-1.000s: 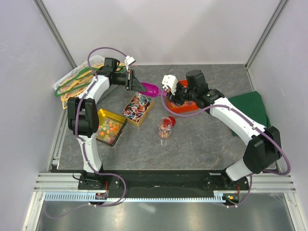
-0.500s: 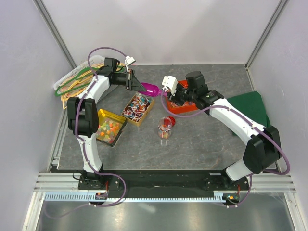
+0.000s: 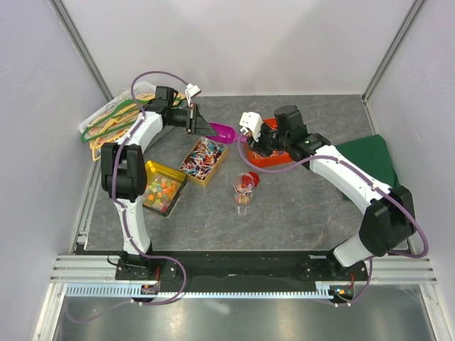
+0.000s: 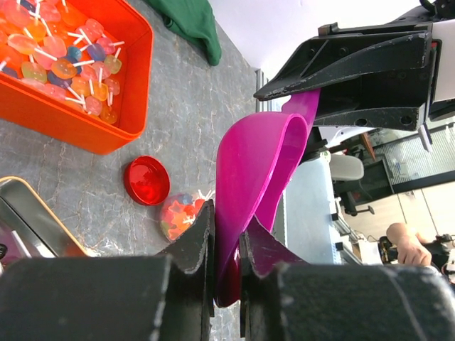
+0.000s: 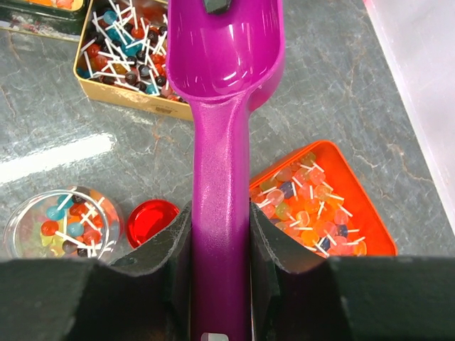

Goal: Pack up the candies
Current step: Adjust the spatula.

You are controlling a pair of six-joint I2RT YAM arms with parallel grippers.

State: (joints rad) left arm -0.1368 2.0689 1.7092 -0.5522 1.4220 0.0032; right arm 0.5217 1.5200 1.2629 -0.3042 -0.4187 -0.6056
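Observation:
The purple scoop (image 3: 222,131) hangs above the table between both grippers, its bowl (image 5: 224,50) empty. My left gripper (image 3: 205,126) is shut on the bowl's rim (image 4: 227,238). My right gripper (image 3: 244,140) is shut on the handle (image 5: 220,220). Candies lie in a gold tin of pastel pieces (image 3: 163,187), a gold tin of lollipops, and an orange tray (image 3: 274,158), which also shows in the right wrist view (image 5: 320,206). A clear jar (image 3: 243,190) holds some candies; it also shows in the right wrist view (image 5: 60,227).
The round red lid (image 3: 254,178) lies beside the jar. A green cloth (image 3: 370,158) lies at the right. A bin with coloured hangers (image 3: 114,117) sits at the back left. Walls close in the back and sides.
The right wrist has edged slightly down. The scoop stays held by both grippers in nearly the same place.

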